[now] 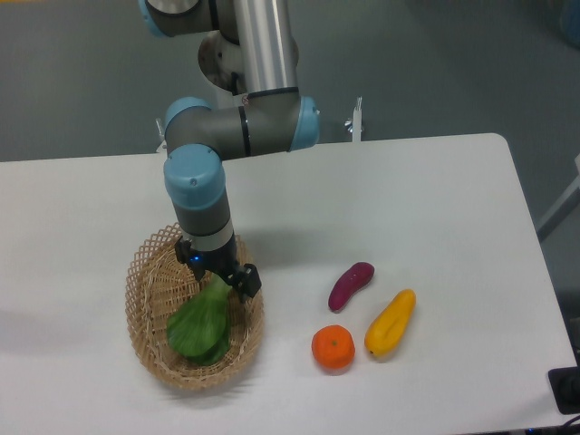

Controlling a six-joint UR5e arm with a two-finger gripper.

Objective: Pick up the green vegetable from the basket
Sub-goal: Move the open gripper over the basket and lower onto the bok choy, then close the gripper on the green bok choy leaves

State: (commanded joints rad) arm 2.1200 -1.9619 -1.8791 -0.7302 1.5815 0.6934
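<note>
The green vegetable [199, 326] lies inside the tan wicker basket [145, 317] at the front left of the table, leaves toward the front. Its pale stem end is hidden under my gripper [217, 279], which has come down over that end of the vegetable inside the basket. One dark finger [246, 279] shows at the right, beside the stem. The other finger shows at the left, and the jaws are open, not shut on the stem.
On the table to the right of the basket lie a purple sweet potato [351, 285], an orange [333, 348] and a yellow pepper-like vegetable [391, 323]. The arm's base post [263, 45] stands at the back centre.
</note>
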